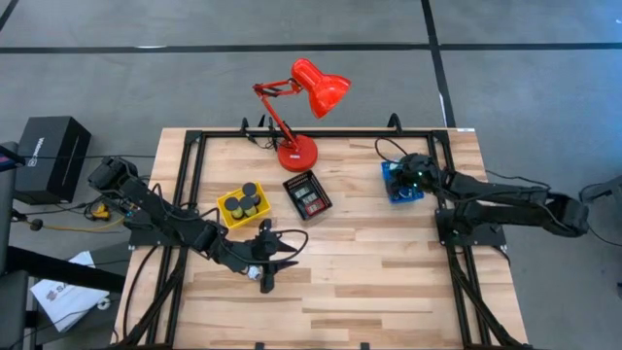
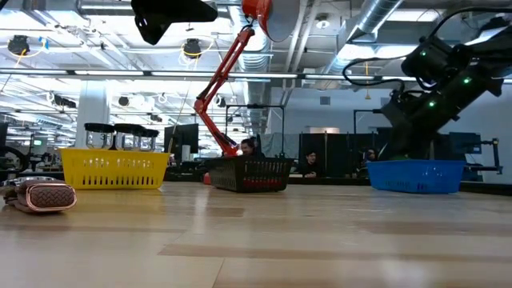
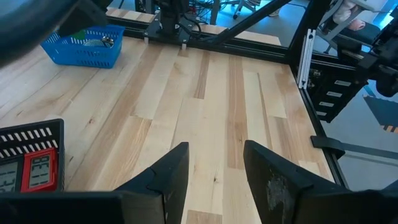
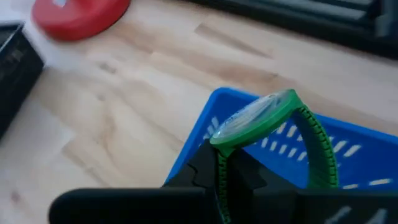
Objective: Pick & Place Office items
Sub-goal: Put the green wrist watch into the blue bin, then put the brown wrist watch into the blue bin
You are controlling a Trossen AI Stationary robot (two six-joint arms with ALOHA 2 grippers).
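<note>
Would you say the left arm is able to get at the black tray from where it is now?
Probably yes: the left gripper hangs open and empty over bare table, with nothing between it and the black tray. The right gripper is busy over the blue tray.

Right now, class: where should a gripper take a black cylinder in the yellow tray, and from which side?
Grip the black cylinder across its upper sides, coming down from above: it stands upright, top clear of the yellow tray, whose walls probably block a sideways approach.

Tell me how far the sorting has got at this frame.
Not done yet: black cylinders stand in the yellow tray, red and black pieces lie in the black tray. In hand: the right gripper holds a green watch over the blue tray. The left gripper is open and empty; a small pouch lies loose on the table.
</note>
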